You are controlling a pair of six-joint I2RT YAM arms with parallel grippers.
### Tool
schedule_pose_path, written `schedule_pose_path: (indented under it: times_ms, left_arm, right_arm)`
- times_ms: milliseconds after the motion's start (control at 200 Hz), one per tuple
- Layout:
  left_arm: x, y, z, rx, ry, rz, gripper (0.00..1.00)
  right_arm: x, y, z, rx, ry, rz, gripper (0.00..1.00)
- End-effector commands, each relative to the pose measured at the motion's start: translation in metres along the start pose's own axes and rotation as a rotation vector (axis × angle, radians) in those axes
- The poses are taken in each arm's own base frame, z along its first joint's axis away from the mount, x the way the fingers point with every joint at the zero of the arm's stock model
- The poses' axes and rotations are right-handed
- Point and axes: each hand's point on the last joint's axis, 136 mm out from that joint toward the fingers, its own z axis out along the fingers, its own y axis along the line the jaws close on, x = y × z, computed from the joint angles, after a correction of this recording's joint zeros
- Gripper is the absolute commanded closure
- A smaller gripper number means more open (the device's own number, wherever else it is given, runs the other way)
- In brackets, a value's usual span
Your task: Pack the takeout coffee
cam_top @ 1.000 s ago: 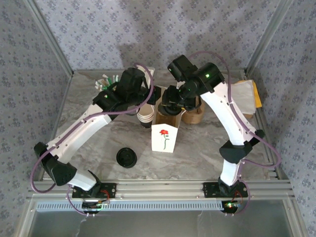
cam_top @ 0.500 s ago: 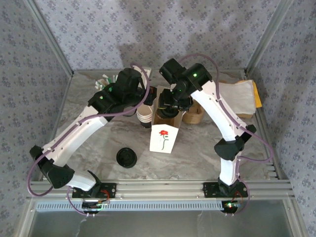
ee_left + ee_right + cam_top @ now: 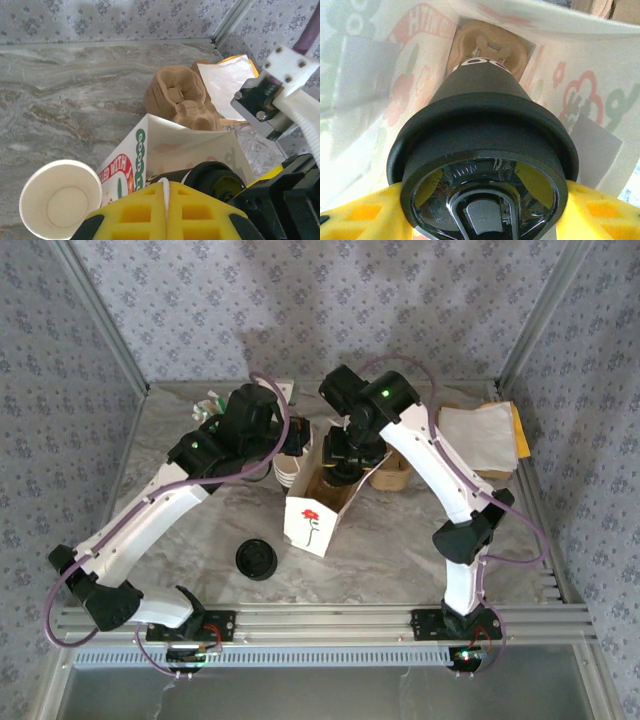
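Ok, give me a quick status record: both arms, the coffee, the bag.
left gripper: jaws shut on the left rim of the paper bag
right gripper: jaws clamped on the lid of the takeout coffee
takeout coffee: base down, partly inside the bag mouth
paper bag: tilted
loose black lid: flat on the table, near left
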Motion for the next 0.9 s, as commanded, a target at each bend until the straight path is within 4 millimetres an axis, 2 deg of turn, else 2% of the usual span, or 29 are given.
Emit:
schedule_pose_path:
  times_ms: [0, 445, 735, 895]
  left_arm:
    - [-0.011, -0.009, -0.011, 0.055, -0.045, -0.106, 1.00]
    - [-0.017, -0.021, -0.002, 0.130, -0.078, -0.470, 1.00]
    - [-0.009, -0.035, 0.008, 0.150, -0.079, -0.587, 1.00]
    - [-0.005, -0.035, 0.009, 0.125, -0.099, -0.611, 1.00]
  right_arm:
    - [0.030, -0.037, -0.001, 0.151, 0.139, -0.006, 0.45]
    - [0.021, -0.056, -0.018, 0.114, 0.107, 0.026, 0.45]
    - [0.015, -0.061, -0.021, 0.098, 0.106, 0.025, 0.46]
    - [0.012, -0.062, -0.024, 0.082, 0.101, 0.033, 0.46]
